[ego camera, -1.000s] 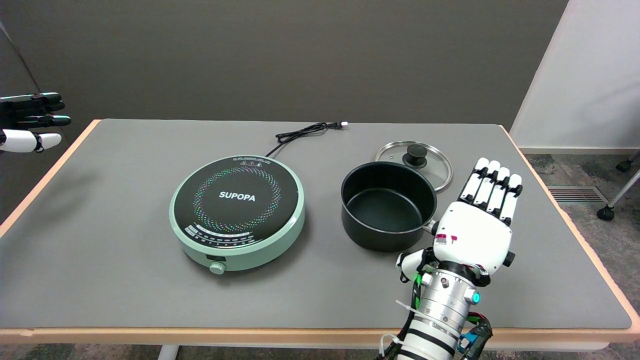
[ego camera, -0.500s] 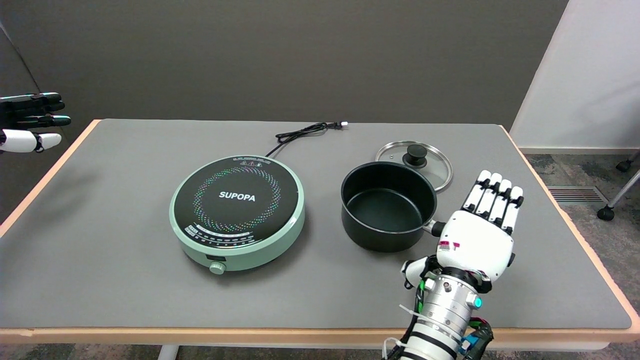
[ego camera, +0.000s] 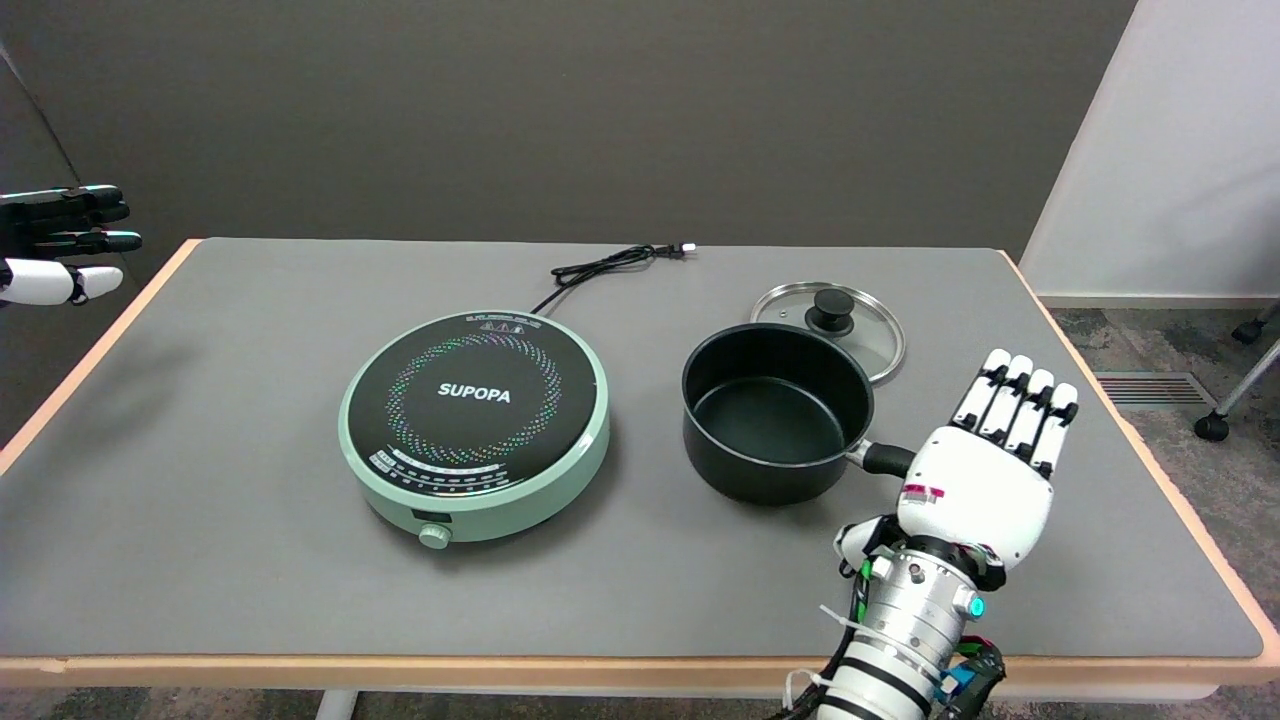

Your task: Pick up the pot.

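Just left of the outstretched fingers (ego camera: 1015, 410) sits the pot (ego camera: 775, 410).

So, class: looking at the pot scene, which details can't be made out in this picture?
- Pot handle, head view: its far end is hidden under the right hand.
- Cooktop control labels: too small to read.
- Right arm: cut off by the bottom edge.
- Lid: near rim hidden behind the pot.

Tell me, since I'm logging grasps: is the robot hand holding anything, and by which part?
Nothing is held. The robot hand is open with fingers extended, positioned over the pot's handle but not closed on it.
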### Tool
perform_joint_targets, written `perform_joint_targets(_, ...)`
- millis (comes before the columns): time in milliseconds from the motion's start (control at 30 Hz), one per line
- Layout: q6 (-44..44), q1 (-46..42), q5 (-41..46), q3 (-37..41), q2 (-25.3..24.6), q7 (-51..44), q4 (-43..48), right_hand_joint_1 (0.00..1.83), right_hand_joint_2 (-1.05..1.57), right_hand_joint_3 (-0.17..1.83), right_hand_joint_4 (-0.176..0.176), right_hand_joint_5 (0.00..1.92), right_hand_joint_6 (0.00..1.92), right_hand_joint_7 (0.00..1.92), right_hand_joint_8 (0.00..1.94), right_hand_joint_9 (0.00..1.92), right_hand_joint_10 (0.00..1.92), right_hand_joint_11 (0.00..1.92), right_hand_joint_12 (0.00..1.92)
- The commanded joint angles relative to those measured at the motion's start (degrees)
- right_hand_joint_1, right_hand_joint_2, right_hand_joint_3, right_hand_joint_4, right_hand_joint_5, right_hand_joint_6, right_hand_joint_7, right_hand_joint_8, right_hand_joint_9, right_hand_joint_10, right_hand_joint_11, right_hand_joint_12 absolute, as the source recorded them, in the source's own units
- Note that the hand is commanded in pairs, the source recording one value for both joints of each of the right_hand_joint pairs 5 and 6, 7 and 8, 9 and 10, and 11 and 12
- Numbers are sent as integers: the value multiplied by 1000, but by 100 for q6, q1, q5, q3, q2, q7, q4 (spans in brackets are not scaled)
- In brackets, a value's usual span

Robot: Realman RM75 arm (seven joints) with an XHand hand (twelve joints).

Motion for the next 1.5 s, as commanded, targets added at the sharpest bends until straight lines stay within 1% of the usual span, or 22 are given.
perform_joint_targets(33,-246,274,512,238,213,9,-93,1270,-166,910,-69,10,10,10,10,10,10,10,10)
perform_joint_targets(133,-456,296,642,379,221,9,-53,1271,-168,899,-67,10,10,10,10,10,10,10,10)
perform_joint_targets(300,-540,328,853,462,221,9,-46,1268,-171,892,-57,13,13,13,13,13,13,13,13)
perform_joint_targets(767,-535,379,875,499,205,-28,-56,1267,-181,900,-53,19,19,19,19,19,19,19,19)
perform_joint_targets(1067,-637,408,1184,563,245,9,-64,1261,-165,827,-46,14,14,14,14,14,14,14,14)
perform_joint_targets(1500,-852,463,1433,635,237,1,-64,1260,-196,791,-39,13,13,13,13,13,13,13,13)
